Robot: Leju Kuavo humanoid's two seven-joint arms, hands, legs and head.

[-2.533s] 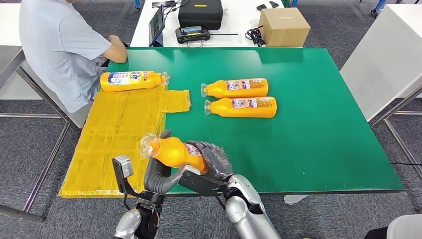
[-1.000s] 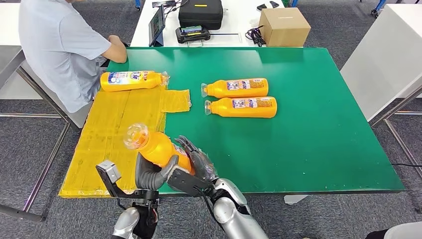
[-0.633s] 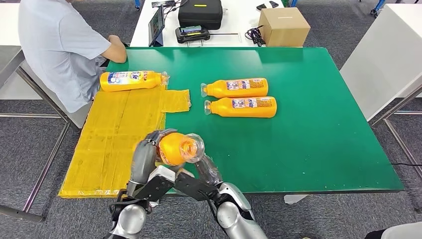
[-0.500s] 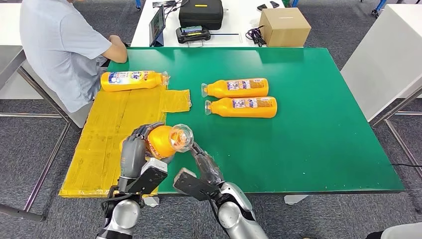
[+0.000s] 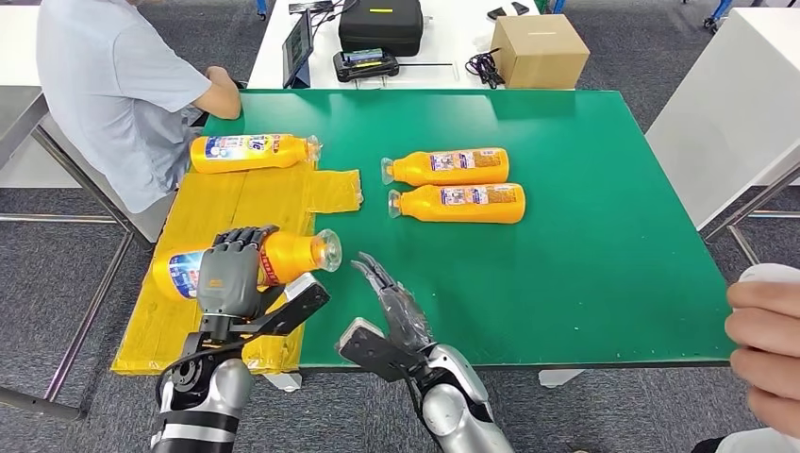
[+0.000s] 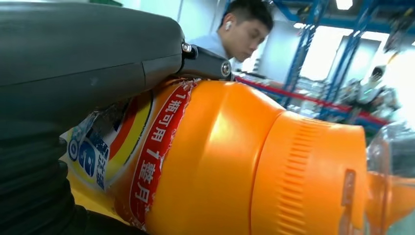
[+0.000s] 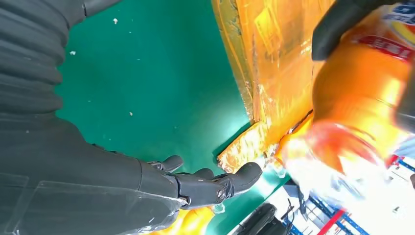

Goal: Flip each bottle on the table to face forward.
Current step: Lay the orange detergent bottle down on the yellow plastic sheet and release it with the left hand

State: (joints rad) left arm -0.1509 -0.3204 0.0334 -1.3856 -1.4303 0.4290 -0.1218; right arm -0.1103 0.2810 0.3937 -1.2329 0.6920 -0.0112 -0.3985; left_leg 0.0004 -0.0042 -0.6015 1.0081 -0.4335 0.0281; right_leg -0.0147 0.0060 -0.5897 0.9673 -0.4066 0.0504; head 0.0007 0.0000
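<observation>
My left hand (image 5: 229,278) grips an orange bottle (image 5: 283,255) around its middle, holding it level over the yellow mat (image 5: 226,226) with its clear cap toward the right. Its label (image 6: 117,147) and orange body (image 7: 362,93) loom close in both wrist views. My right hand (image 5: 391,307) is open just right of the cap, fingers (image 7: 210,188) stretched out over the green table (image 5: 566,236), touching nothing. Three more orange bottles lie on their sides: one (image 5: 250,151) at the mat's far edge, two (image 5: 448,167) (image 5: 460,203) in the table's middle.
A person in a light blue shirt (image 5: 113,85) sits at the table's far left corner. Another person's hand (image 5: 764,340) enters at the right edge. A cardboard box (image 5: 538,49) and a black case (image 5: 380,24) stand on the white table behind.
The bottle passed from both hands into my left hand alone and swung left over the mat, cap now pointing right. My right hand let go and opened. A person's hand appeared at right.
</observation>
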